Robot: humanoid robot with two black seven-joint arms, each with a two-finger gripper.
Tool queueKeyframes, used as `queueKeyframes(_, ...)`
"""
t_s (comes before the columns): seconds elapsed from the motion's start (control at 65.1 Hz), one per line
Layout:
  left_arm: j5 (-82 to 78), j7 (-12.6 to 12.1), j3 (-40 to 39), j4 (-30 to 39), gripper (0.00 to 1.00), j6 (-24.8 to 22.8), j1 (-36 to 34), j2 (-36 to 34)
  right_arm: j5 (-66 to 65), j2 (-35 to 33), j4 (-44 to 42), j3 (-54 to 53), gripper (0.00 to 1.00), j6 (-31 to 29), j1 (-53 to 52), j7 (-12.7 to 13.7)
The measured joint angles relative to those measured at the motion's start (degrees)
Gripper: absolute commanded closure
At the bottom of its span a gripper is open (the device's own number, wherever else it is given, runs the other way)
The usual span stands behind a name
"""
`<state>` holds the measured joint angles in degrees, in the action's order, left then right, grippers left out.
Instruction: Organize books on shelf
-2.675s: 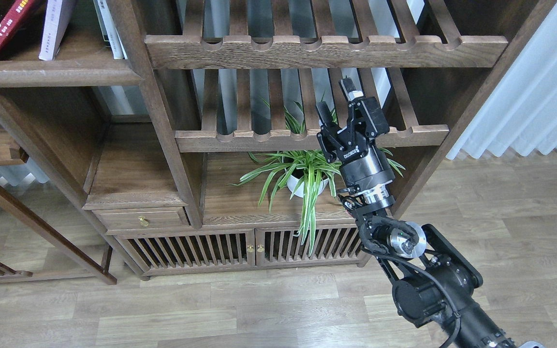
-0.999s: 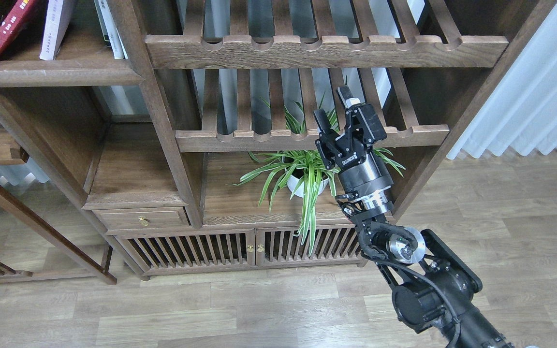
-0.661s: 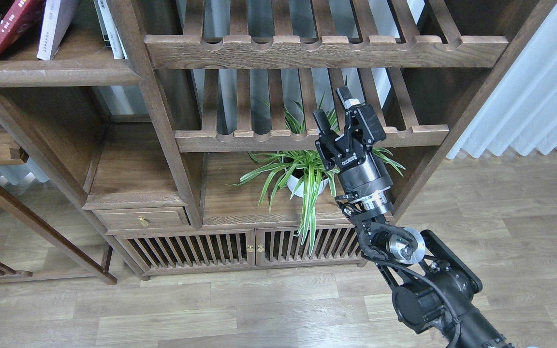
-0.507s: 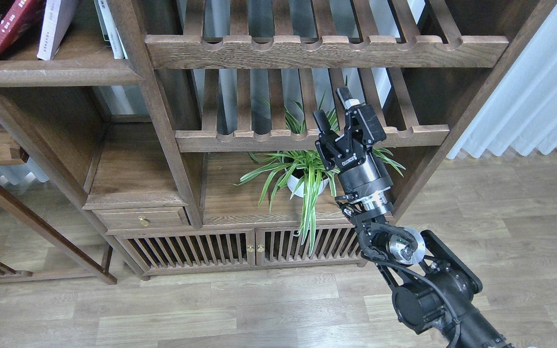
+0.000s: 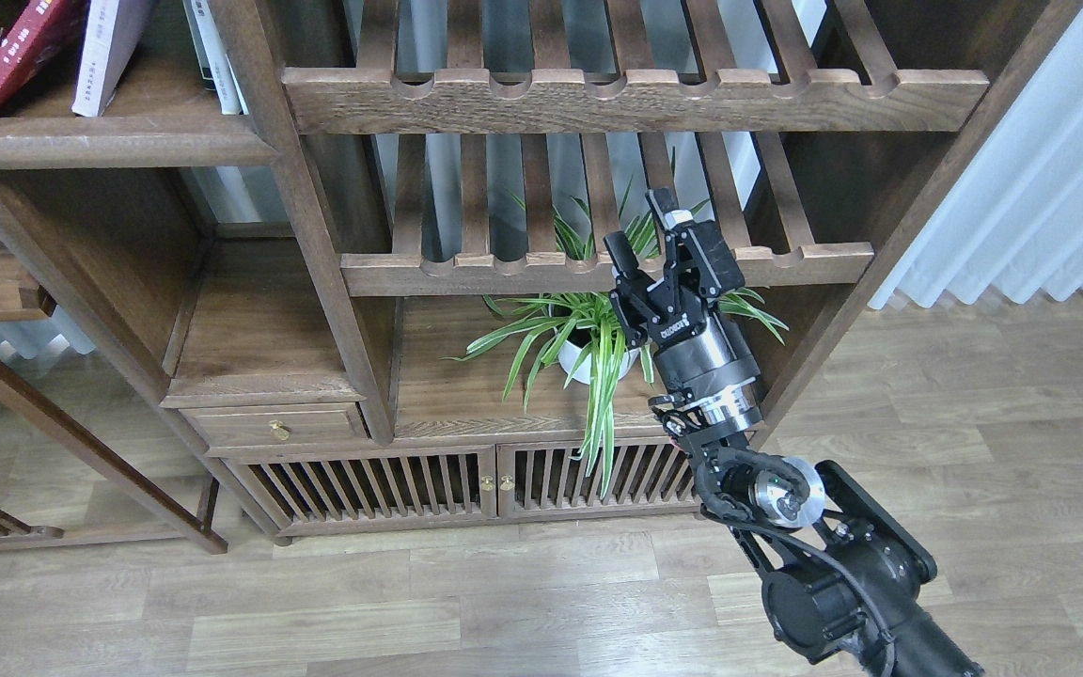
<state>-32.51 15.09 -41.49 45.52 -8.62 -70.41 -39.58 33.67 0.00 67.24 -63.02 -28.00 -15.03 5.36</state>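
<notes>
Three books stand on the dark-brown shelf board (image 5: 109, 146) at the top left. A red book (image 5: 10, 61) leans right, a thin pale lavender-white book (image 5: 109, 52) leans beside it, and a third book (image 5: 212, 56) shows only its pale edge against the upright post. My right gripper (image 5: 638, 224) is open and empty, far to the right of the books, in front of the lower slatted rack. My left gripper is out of view.
Two slatted racks with notched front rails (image 5: 635, 99) (image 5: 598, 273) fill the middle of the bookcase. A potted spider plant (image 5: 588, 343) stands under the lower rack, just behind my right wrist. A small drawer (image 5: 274, 428), slatted cabinet doors (image 5: 466, 480) and a white curtain (image 5: 1049, 169) are also in view.
My right gripper has shifted slightly down and to the left, still open. The books have not moved.
</notes>
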Motion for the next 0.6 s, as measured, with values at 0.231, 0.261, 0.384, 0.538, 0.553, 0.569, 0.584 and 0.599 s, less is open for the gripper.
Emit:
queueKeyframes(0.231,-1.8,0.3,0.5,-1.0,0.99,-0.8,-0.3,1.0,0.0,0.0,0.0,0.0,0.17,0.0,0.0,0.0)
queueKeyframes(0.261,-1.9,0.5,0.6,-1.0,0.98,-0.8,-0.3,1.0,0.0,0.0,0.0,0.0,0.17,0.0,0.0,0.0)
queueKeyframes(0.384,-2.0,1.2,0.9,-1.1,0.86,-0.9,-0.1,1.3,0.0,0.0,0.0,0.0,0.17,0.0,0.1,0.0)
queueKeyframes(0.538,-1.9,2.8,1.0,-1.8,0.73,-1.0,0.7,1.5,0.0,0.0,0.0,0.0,0.17,0.0,0.1,0.0)
queueKeyframes(0.553,-1.9,3.0,1.0,-2.0,0.72,-1.0,0.8,1.5,0.0,0.0,0.0,0.0,0.17,0.0,0.1,0.0)
queueKeyframes(0.569,-1.9,3.2,1.0,-2.2,0.71,-1.0,0.8,1.5,0.0,0.0,0.0,0.0,0.17,0.0,0.1,0.0)
queueKeyframes(0.584,-1.8,3.3,1.0,-2.3,0.69,-1.1,0.8,1.5,0.0,0.0,0.0,0.0,0.17,0.0,0.0,0.0)
queueKeyframes(0.599,-1.8,3.4,1.0,-2.4,0.68,-1.1,0.8,1.5,0.0,0.0,0.0,0.0,0.17,0.0,0.0,0.0)
